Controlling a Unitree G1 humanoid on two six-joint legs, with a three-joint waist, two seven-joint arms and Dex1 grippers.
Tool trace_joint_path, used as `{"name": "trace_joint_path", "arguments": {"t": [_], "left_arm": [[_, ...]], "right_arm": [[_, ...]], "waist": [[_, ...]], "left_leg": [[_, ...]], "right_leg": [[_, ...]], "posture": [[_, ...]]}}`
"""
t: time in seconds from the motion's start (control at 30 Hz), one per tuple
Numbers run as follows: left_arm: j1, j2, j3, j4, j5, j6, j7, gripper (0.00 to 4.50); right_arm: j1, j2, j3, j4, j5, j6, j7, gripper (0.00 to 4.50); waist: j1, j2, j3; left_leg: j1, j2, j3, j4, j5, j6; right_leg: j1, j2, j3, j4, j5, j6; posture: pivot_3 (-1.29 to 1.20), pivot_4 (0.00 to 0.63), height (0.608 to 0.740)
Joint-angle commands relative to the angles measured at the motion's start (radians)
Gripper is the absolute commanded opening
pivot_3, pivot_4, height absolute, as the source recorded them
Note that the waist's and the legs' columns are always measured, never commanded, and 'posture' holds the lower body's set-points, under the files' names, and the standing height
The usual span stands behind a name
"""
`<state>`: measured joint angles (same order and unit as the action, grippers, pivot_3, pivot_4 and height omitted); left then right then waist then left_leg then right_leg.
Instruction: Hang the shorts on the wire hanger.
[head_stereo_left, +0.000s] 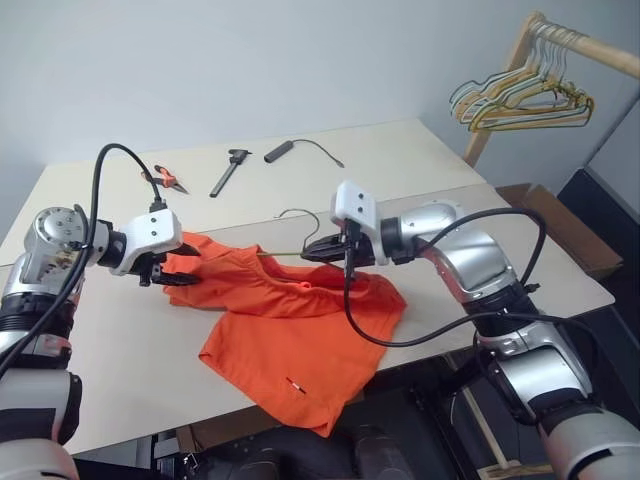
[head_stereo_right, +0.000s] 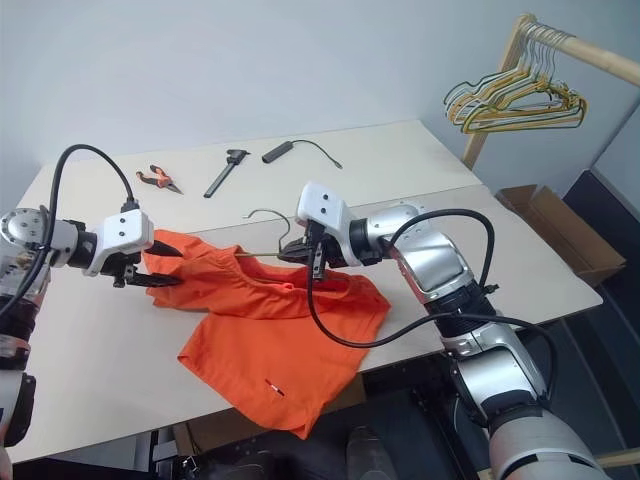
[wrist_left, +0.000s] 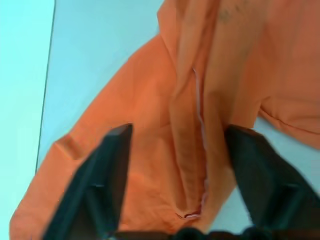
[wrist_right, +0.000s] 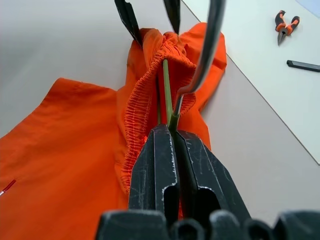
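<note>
The orange shorts (head_stereo_left: 290, 330) lie crumpled on the pale table (head_stereo_left: 420, 170), one leg drooping over the front edge. My right gripper (head_stereo_left: 318, 252) is shut on the thin olive wire hanger (wrist_right: 166, 85), whose arm runs inside the gathered waistband (wrist_right: 142, 95). The hanger's hook (head_stereo_left: 298, 213) pokes up behind the gripper. At the shorts' far left end my left gripper (head_stereo_right: 168, 267) is open, its fingers (wrist_left: 107, 165) spread on either side of a fold of orange fabric without pinching it.
At the back of the table lie orange-handled pliers (head_stereo_left: 165, 180), a black tool (head_stereo_left: 230, 170) and a black handle with a cable (head_stereo_left: 290, 150). A wooden rack (head_stereo_left: 520, 60) with a bunch of hangers stands back right. A cardboard box (head_stereo_right: 555, 225) sits on the floor beyond the table's right side.
</note>
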<state>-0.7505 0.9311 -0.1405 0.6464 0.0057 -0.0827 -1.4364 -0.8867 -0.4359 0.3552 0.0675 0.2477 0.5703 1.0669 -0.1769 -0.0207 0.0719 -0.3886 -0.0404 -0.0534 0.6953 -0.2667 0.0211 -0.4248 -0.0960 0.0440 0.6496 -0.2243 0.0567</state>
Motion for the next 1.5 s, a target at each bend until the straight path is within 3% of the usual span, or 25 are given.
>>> {"name": "trace_joint_path", "arguments": {"t": [0.03, 0.2, 0.9, 1.3, 1.5], "left_arm": [[-0.019, 0.003, 0.012, -0.003, -0.007, 0.003, -0.007, 1.49], [-0.024, -0.005, 0.016, -0.007, -0.017, 0.026, -0.015, 0.01], [-0.134, 0.031, 0.051, 0.096, -0.015, -0.008, 0.007, 0.01], [-0.095, 0.052, 0.075, 0.079, -0.033, -0.027, -0.017, 0.01], [-0.007, 0.043, 0.066, 0.002, -0.058, -0.074, -0.059, 0.01]], "right_arm": [[-0.023, -0.011, -0.05, -0.032, 0.009, -0.015, 0.002, 0.0], [-0.022, -0.013, -0.057, -0.033, 0.009, -0.01, 0.001, 0.0], [0.047, -0.07, 0.002, -0.048, -0.088, -0.127, 0.034, 0.0], [0.073, -0.087, -0.001, -0.02, -0.132, -0.125, 0.031, 0.0], [0.042, -0.071, -0.051, -0.03, -0.065, -0.063, 0.047, 0.0]], "waist": [[0.0, 0.0, 0.0], [-0.002, 0.0, 0.0], [-0.003, 0.0, 0.0], [0.002, 0.0, 0.0], [0.002, 0.0, 0.0]], "left_leg": [[0.0, 0.0, 0.0, 0.0, 0.0, 0.0], [0.0, 0.0, 0.0, 0.0, 0.0, 0.0], [0.0, 0.0, 0.0, 0.0, 0.0, 0.0], [0.0, 0.0, 0.0, 0.0, 0.0, 0.0], [0.0, 0.0, 0.0, 0.0, 0.0, 0.0]], "right_leg": [[0.0, 0.0, 0.0, 0.0, 0.0, 0.0], [0.0, 0.0, 0.0, 0.0, 0.0, 0.0], [0.0, 0.0, 0.0, 0.0, 0.0, 0.0], [0.0, 0.0, 0.0, 0.0, 0.0, 0.0], [0.0, 0.0, 0.0, 0.0, 0.0, 0.0]], "posture": [[-0.12, 0.022, 0.74], [-0.12, 0.022, 0.74], [-0.1, 0.015, 0.74], [-0.1, 0.021, 0.74], [-0.1, 0.021, 0.74]]}}
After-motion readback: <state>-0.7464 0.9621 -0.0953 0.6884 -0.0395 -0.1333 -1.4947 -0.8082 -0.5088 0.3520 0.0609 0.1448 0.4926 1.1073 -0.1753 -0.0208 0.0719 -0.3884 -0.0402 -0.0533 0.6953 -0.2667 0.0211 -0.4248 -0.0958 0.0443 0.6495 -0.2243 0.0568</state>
